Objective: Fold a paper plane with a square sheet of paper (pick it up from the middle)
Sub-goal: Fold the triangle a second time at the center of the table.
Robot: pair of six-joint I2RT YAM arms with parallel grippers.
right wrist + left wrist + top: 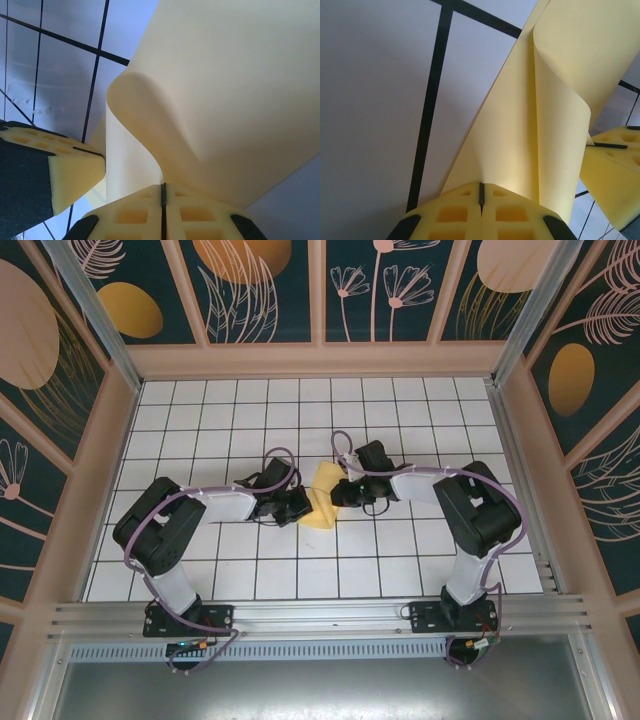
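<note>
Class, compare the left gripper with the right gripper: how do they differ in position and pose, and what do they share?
The left gripper reaches in from the left, the right gripper from the right. The left gripper grips the square sheet of paper on its left side; the right gripper grips it on its right side. Both have yellow padded jaws shut on the sheet, which curls between them.

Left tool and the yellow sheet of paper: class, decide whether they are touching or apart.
Touching. The left wrist view shows the left tool shut on the sheet of paper, which runs into its closed seam.
</note>
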